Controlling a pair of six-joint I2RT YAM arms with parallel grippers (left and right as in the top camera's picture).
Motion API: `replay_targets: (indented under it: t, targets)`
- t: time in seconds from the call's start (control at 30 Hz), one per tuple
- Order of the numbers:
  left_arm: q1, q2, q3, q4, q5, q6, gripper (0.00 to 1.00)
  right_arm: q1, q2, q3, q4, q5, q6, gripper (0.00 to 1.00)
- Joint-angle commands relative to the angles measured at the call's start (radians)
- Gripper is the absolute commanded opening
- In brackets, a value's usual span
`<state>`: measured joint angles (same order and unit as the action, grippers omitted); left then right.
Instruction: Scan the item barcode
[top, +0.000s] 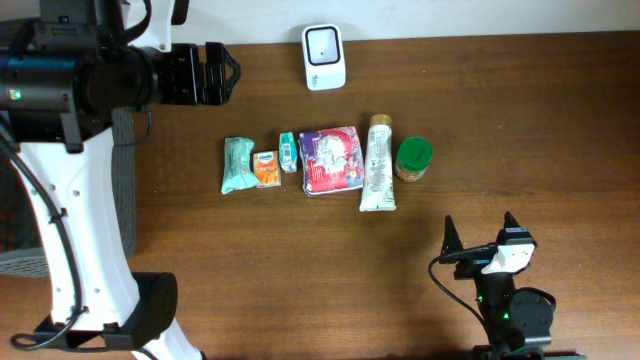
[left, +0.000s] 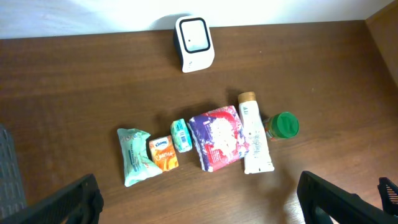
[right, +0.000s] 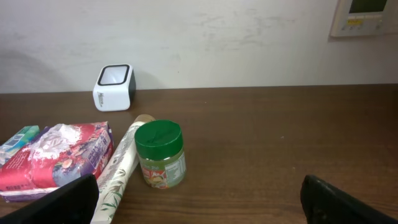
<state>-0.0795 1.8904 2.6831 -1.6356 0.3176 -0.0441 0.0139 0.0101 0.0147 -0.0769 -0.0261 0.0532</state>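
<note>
Row of six items (top: 330, 160) near white scanner (top: 324, 57)

packed item row (top: 330, 160), open table (top: 300, 270) around

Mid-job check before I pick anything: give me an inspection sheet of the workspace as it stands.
Surface: brown wooden table, no spills seen.
Job's things: white scanner at the far edge; in a row before it, green pack, orange pack, small teal pack, purple packet, white tube lying flat, green-lidded jar upright; none held.
Clutter: nothing seen.
Grippers: left gripper open, empty, far left; right gripper open, empty, near the front edge.
Cables: black cable along the left arm; second cable behind the right gripper.
Surroundings: white wall with a wall panel.
</note>
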Motion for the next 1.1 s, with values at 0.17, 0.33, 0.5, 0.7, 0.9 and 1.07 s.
replay_targets:
  t: [0.17,0.33,0.5,0.7,0.9,1.07]
  targets:
    - [-0.001,-0.006,0.001,-0.001,-0.027,0.023,0.99,0.006,-0.006,-0.009,-0.001,0.005,0.007,0.99]
    - [-0.001,0.012,0.001,0.004,-0.031,0.022,0.99,0.006,-0.006,-0.009,-0.001,0.005,0.007,0.99]
    - [-0.001,0.032,0.001,-0.029,-0.100,-0.002,0.99,0.006,-0.006,-0.009,-0.001,0.005,0.007,0.99]
    - [0.004,0.063,-0.093,-0.050,-0.109,-0.008,0.99,0.006,-0.006,-0.009,0.073,-0.059,0.008,0.99]
    - [0.002,0.124,-0.132,-0.050,-0.109,-0.008,0.99,0.006,-0.006,-0.009,0.304,-0.760,0.056,0.99]
    - [0.002,0.135,-0.132,-0.019,-0.109,-0.008,0.99,0.005,-0.006,0.058,0.869,-0.497,0.225,0.99]
